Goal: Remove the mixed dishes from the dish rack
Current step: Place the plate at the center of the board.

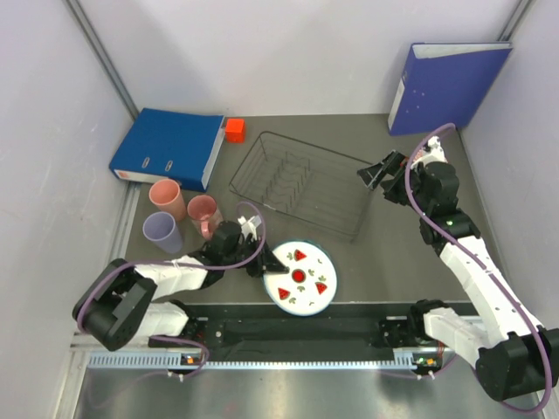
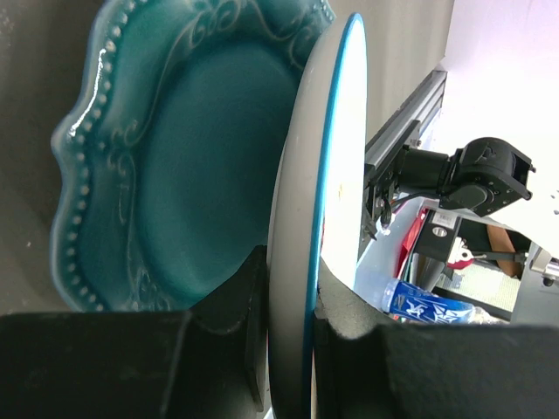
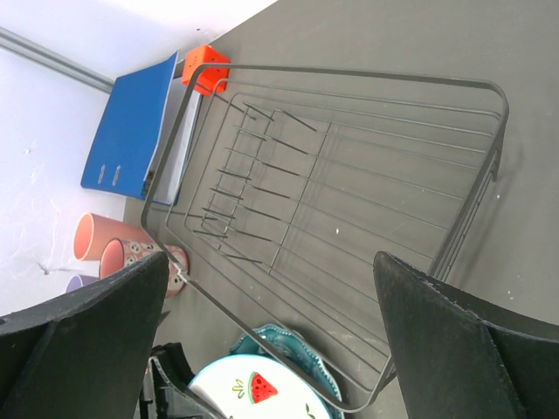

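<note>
My left gripper point(image 1: 259, 254) point(image 2: 293, 292) is shut on the near rim of the white watermelon plate point(image 1: 301, 278) point(image 2: 327, 183) point(image 3: 253, 394). That plate lies over the teal scalloped plate point(image 2: 183, 166) point(image 3: 293, 339) on the table in front of the dish rack point(image 1: 301, 181) point(image 3: 349, 192). The wire rack holds nothing. A salmon cup point(image 1: 166, 197), a lavender cup point(image 1: 162, 232) and the pink patterned mug point(image 1: 203, 213) stand to its left. My right gripper point(image 1: 377, 173) point(image 3: 269, 262) hangs open above the rack's right end, nothing between its fingers point(image 3: 83, 349).
A blue binder point(image 1: 170, 147) lies at the back left with a small red cube point(image 1: 234, 129) beside it. A second binder point(image 1: 445, 85) leans on the back right wall. White walls close in the table on three sides.
</note>
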{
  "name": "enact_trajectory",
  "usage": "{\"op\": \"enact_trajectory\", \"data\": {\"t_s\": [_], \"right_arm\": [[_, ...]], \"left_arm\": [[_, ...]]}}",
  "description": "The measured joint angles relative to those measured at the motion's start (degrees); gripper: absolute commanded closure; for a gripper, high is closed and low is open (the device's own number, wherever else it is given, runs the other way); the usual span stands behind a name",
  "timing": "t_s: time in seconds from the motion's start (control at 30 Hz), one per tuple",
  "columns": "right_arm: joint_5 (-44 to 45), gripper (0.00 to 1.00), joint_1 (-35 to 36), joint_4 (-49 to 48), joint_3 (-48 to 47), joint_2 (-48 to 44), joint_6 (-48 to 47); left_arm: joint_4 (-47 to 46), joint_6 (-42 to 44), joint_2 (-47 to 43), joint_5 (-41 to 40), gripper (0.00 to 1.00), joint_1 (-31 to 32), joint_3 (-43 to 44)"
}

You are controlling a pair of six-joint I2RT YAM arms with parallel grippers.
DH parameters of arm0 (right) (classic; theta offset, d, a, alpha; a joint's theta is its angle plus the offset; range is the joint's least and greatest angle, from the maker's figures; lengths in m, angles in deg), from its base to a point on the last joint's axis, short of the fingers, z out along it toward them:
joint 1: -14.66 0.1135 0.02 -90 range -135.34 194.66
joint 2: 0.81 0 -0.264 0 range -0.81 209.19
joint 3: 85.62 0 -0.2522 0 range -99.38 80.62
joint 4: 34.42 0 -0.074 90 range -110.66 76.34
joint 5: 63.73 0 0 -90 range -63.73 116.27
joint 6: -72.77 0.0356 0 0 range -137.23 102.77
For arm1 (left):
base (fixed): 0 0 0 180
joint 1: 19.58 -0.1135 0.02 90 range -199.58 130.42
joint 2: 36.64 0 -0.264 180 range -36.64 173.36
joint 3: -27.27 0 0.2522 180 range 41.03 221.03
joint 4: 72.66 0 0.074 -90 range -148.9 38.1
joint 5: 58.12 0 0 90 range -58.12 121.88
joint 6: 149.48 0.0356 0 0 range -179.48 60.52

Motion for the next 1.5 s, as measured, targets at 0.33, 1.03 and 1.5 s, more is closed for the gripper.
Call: {"op": "enact_trajectory", "data": {"t_s": [0.33,1.03,1.5], "right_arm": [[-0.07,0.0,0.0,0.0,0.02,-0.02,0.0],[-1.05,0.0,0.0,-1.75,1.62,0.0,1.03],[-1.68,0.0,0.0,-3.13,2.32,0.0,1.38]], "left_arm": [[5.75,2.91,2.05,0.07,0.48,0.04,4.5],[43.93,18.93,0.72,-13.97,0.41,0.22,22.05],[44.87,19.04,4.33,-12.66,0.8,3.13,22.8]]}}
